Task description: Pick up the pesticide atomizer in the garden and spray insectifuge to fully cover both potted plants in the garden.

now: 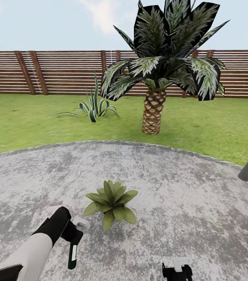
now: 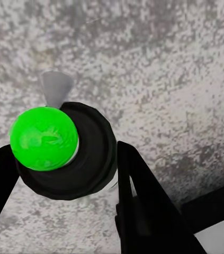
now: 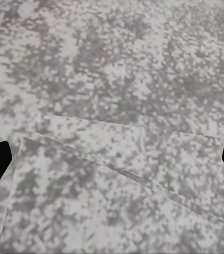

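Now atomizer [image 2: 64,151] between left fingers [image 2: 138,206].

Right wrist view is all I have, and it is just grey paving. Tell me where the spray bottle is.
Observer: In the left gripper, which is shut on it. The spray bottle hangs with its spray head up over the paving.
Operator: Give me the nearest plant to spray.
Observer: A low potted plant sits on the paving just ahead and to the right of the bottle, apart from it.
Operator: Now place my right gripper.
Observer: The right gripper, open and empty, is to the right of the plant and nearer the robot than it.
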`<state>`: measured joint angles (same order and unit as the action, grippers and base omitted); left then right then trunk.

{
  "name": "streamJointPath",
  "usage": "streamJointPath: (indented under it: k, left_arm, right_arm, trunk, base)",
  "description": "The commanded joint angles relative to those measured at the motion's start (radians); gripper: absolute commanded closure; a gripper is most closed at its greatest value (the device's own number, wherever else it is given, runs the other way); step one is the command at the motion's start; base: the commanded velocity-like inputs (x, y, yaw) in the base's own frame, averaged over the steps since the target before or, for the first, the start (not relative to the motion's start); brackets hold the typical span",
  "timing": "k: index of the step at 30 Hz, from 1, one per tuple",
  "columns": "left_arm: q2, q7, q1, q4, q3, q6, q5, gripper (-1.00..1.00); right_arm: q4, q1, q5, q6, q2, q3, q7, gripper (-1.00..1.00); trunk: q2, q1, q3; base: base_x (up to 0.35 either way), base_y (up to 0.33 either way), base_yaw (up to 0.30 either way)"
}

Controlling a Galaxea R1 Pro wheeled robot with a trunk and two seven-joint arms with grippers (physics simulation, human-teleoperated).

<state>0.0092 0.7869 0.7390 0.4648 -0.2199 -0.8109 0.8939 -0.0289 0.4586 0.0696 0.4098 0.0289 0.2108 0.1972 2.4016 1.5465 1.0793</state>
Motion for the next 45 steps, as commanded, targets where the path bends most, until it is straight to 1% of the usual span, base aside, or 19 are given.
streamJointPath:
  k: [1, 4, 7, 8, 9, 10, 12, 13, 14, 15, 17, 19, 20, 22, 23, 25, 29, 37, 45]
  left_arm:
    - [-0.003, 0.008, -0.002, -0.001, -0.007, -0.001, 0.011, 1.00]
    - [-0.013, 0.006, -0.020, -0.004, -0.008, 0.001, 0.007, 1.00]
    - [-0.046, 0.005, -0.029, 0.003, -0.013, 0.000, 0.007, 1.00]
    - [-0.072, 0.005, -0.030, 0.004, -0.013, 0.000, 0.010, 1.00]
    - [-0.083, 0.004, -0.030, 0.005, -0.013, 0.001, 0.011, 1.00]
    - [-0.085, -0.010, -0.031, 0.004, -0.012, 0.002, 0.011, 1.00]
    - [-0.060, -0.036, -0.034, 0.001, -0.011, 0.003, 0.011, 1.00]
    - [-0.043, -0.048, -0.056, -0.002, -0.012, 0.006, 0.010, 1.00]
    - [-0.040, -0.083, -0.078, 0.003, -0.033, 0.008, 0.009, 1.00]
    - [-0.044, -0.118, -0.083, 0.004, -0.068, 0.008, 0.008, 1.00]
    - [-0.056, -0.148, -0.083, 0.006, -0.100, 0.009, 0.002, 1.00]
    - [-0.075, -0.160, -0.079, 0.009, -0.110, 0.007, -0.011, 1.00]
    - [-0.093, -0.162, -0.073, 0.012, -0.114, 0.002, -0.020, 1.00]
    - [-0.099, -0.160, -0.059, 0.012, -0.116, -0.006, -0.043, 1.00]
    - [-0.100, -0.160, -0.048, 0.012, -0.115, -0.031, -0.071, 1.00]
    - [-0.095, -0.161, -0.045, 0.013, -0.103, -0.079, -0.101, 1.00]
    - [-0.071, -0.166, -0.050, 0.014, -0.098, -0.077, -0.098, 1.00]
    - [-0.070, -0.167, -0.050, 0.014, -0.098, -0.077, -0.098, 1.00]
    - [-0.069, -0.167, -0.050, 0.019, -0.099, -0.079, -0.098, 1.00]
  right_arm:
    - [0.001, 0.001, 0.007, 0.003, 0.000, 0.009, 0.004, -1.00]
    - [0.001, 0.001, 0.007, 0.003, 0.000, 0.009, 0.004, -1.00]
    - [0.000, 0.001, 0.007, 0.003, 0.000, 0.009, 0.004, -1.00]
    - [0.000, 0.001, 0.007, 0.003, 0.000, 0.009, 0.004, -1.00]
    - [0.000, 0.001, 0.007, 0.003, 0.000, 0.009, 0.004, -1.00]
    - [0.000, 0.001, 0.007, 0.003, 0.000, 0.009, 0.004, -1.00]
    - [0.000, 0.001, 0.007, 0.003, 0.000, 0.009, 0.004, -1.00]
    - [0.000, 0.000, 0.007, 0.003, 0.000, 0.009, 0.004, -1.00]
    - [0.000, 0.000, 0.007, 0.002, 0.000, 0.009, 0.004, -1.00]
    - [-0.001, 0.000, 0.007, 0.002, 0.001, 0.009, 0.004, -1.00]
    - [-0.001, 0.001, 0.007, 0.001, 0.001, 0.009, 0.002, -1.00]
    - [0.000, 0.000, 0.007, 0.001, -0.001, 0.010, -0.001, -1.00]
    - [0.000, 0.000, 0.007, 0.001, -0.003, 0.010, -0.002, -1.00]
    - [0.000, 0.000, 0.007, 0.001, -0.004, 0.010, -0.002, -1.00]
    - [0.000, 0.000, 0.007, 0.001, -0.004, 0.010, -0.001, -1.00]
    - [-0.002, 0.000, 0.007, 0.001, -0.003, 0.009, 0.001, -1.00]
    - [-0.003, 0.001, 0.009, 0.001, 0.000, 0.009, 0.004, -1.00]
    - [-0.002, 0.001, 0.008, 0.001, 0.000, 0.009, 0.004, -1.00]
    - [-0.002, 0.001, 0.008, 0.001, 0.000, 0.009, 0.004, -1.00]
  trunk:
    - [0.000, 0.000, 0.001]
    - [0.000, 0.000, 0.001]
    - [0.000, 0.000, 0.001]
    - [0.000, 0.000, 0.001]
    - [0.000, 0.000, 0.001]
    - [0.000, 0.000, 0.001]
    - [0.000, 0.000, 0.001]
    - [0.000, 0.000, 0.001]
    - [0.000, 0.000, 0.001]
    - [0.000, 0.000, 0.001]
    - [0.000, 0.000, 0.001]
    - [0.000, 0.000, 0.001]
    - [0.000, 0.000, 0.001]
    - [0.000, 0.000, 0.001]
    - [0.000, 0.000, 0.001]
    - [0.000, 0.000, 0.001]
    - [0.000, 0.000, 0.000]
    - [0.000, 0.000, 0.000]
    - [0.000, 0.000, 0.000]
  base:
    - [0.002, 0.000, 0.000]
    - [0.000, 0.000, 0.000]
    - [0.000, 0.000, 0.000]
    - [0.000, 0.000, -0.038]
    - [0.000, 0.000, -0.143]
    - [0.000, 0.000, -0.223]
    - [0.000, 0.000, -0.249]
    - [0.000, 0.000, -0.259]
    - [0.000, 0.000, -0.201]
    - [0.000, 0.000, -0.082]
    - [0.000, 0.000, -0.040]
    - [0.000, 0.000, -0.011]
    - [0.000, 0.000, -0.002]
    - [0.000, 0.000, -0.001]
    - [0.000, 0.000, 0.000]
    - [0.000, 0.000, -0.019]
    - [0.000, 0.000, -0.098]
    - [0.000, -0.218, 0.014]
    - [0.000, -0.276, 0.226]
